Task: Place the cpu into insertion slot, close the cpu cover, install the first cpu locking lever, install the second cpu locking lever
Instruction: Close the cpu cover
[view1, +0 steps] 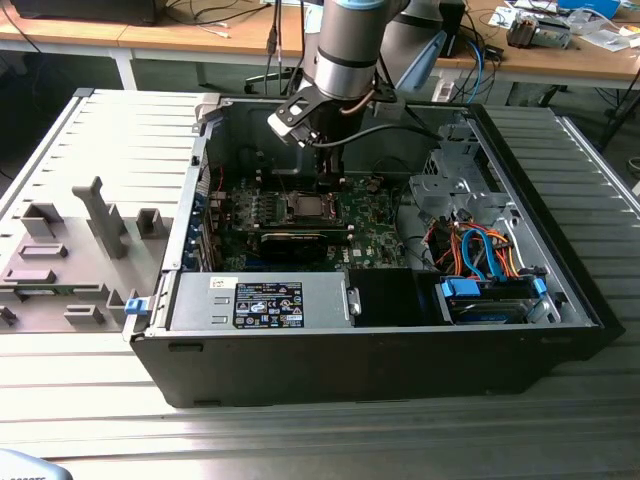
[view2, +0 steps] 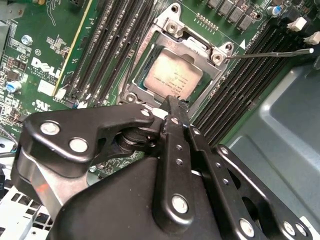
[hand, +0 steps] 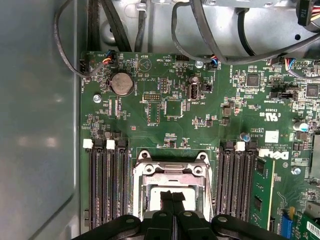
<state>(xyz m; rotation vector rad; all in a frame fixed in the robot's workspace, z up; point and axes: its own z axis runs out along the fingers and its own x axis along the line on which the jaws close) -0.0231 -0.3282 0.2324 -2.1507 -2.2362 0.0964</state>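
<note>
Cpu (view2: 172, 80) sits in the insertion slot (view2: 136, 91), cpu cover (view2: 196, 46) down over its edges. Memory slots (view2: 112, 45) flank both sides.

One side of the small flat silvery-grey square cpu (view2: 172, 75) and of the thin silvery windowed cpu cover (view2: 207, 80) hidden by the black jointed gripper (view2: 174, 103) in the second wrist view, both cut off at the picture's edge in the first wrist view

Reaching straight down on the grey arm (view1: 347, 50), with wrist upright.
Hangs low, black fingers (hand: 166, 197) pressed together at the tips, linkage bars splayed to either side.
</note>
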